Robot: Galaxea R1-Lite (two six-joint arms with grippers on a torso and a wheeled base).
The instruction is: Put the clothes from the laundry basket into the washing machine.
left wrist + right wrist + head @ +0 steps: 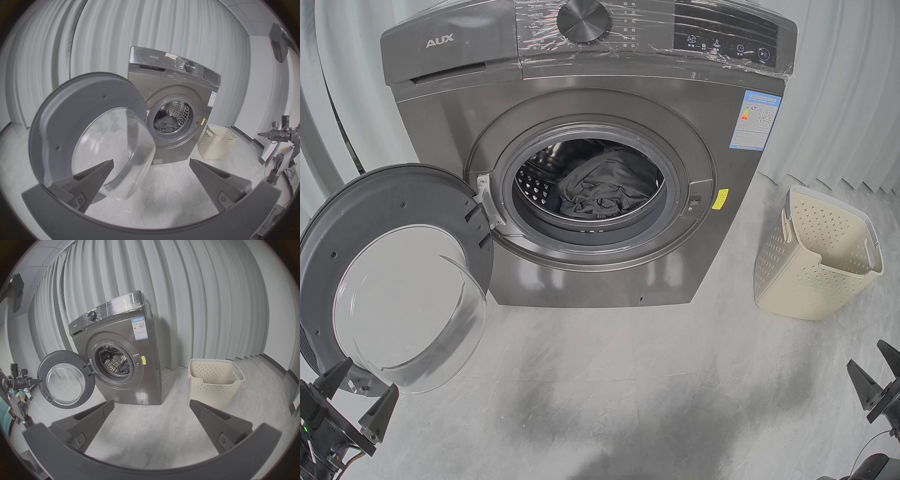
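Two empty hands, and the door beside the left one

Both hands hang low in front of the washing machine (650,275), each with its fingers spread wide and nothing between them. Our left hand (362,382) sits just beside the lower rim of the round door (394,194). The door stands swung wide open on its hinge at the left side of the opening, with its glass bowl facing us. Our right hand (870,361) is well apart from the machine, low on the right, above the floor (612,375).

The clothes (606,181), a dark grey bundle, lie inside the drum (537,181), heaped toward its right half behind the lip of the opening. The laundry basket (800,275) stands on the floor to the right of the machine, nearer our right hand than our left. We see no cloth in the part of its inside that shows, though its bottom is partly hidden from us.

We judge the loading done, or nearly so, and what remains turns on the door. It lies just ahead of the left hand, so the left arm is the nearer one to push it shut, sweeping it rightward toward the opening. Should the basket hold anything more, the right arm is the one to reach it.
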